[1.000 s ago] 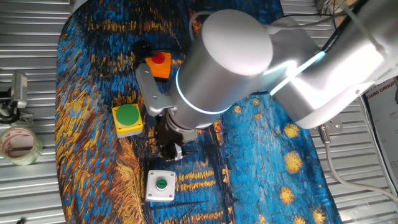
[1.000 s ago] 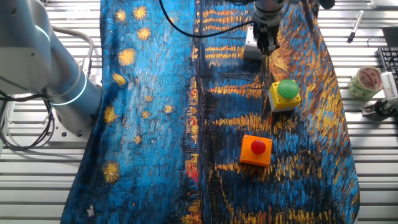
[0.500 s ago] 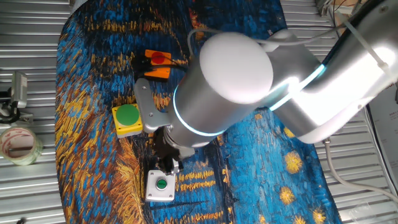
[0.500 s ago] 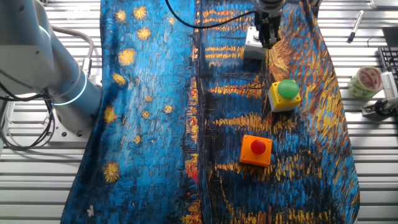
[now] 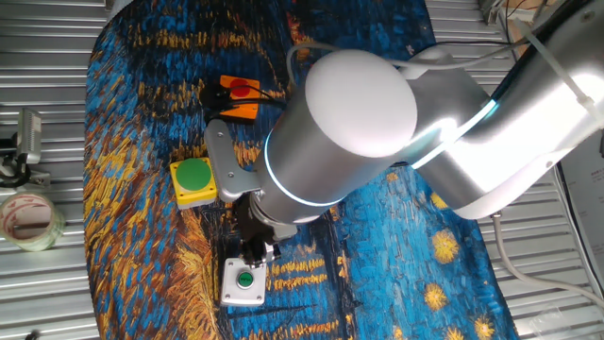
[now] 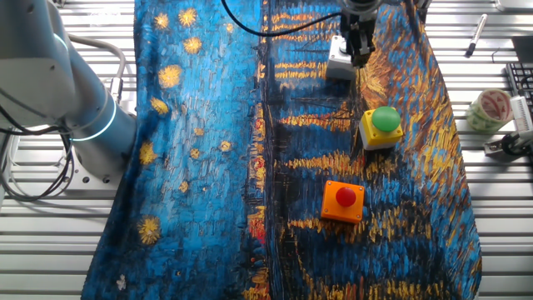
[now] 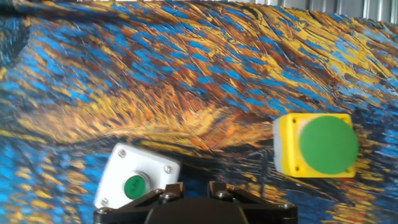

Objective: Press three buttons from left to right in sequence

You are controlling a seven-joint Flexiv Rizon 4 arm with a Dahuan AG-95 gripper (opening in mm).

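Note:
The three buttons lie in a row on the painted cloth. The orange box with the red button (image 5: 239, 94) (image 6: 343, 201) is at one end. The yellow box with the large green button (image 5: 193, 179) (image 6: 381, 127) (image 7: 317, 145) is in the middle. The white box with the small green button (image 5: 244, 281) (image 6: 338, 62) (image 7: 138, 179) is at the other end. My gripper (image 5: 256, 251) (image 6: 359, 53) hangs at the white box's edge on the yellow box's side, off to one side of the small green button. Both its fingers show at the bottom of the hand view, with a gap between the fingertips.
A tape roll (image 5: 26, 219) (image 6: 488, 109) and a metal clamp (image 5: 21, 149) lie on the slatted table beside the cloth. A pen (image 6: 475, 34) lies at the table's far side. The arm's big elbow (image 5: 349, 123) covers the middle of the cloth.
A second ago the gripper was between the yellow and white boxes; it has moved to the white box's edge. Over the last half second it has barely shifted.

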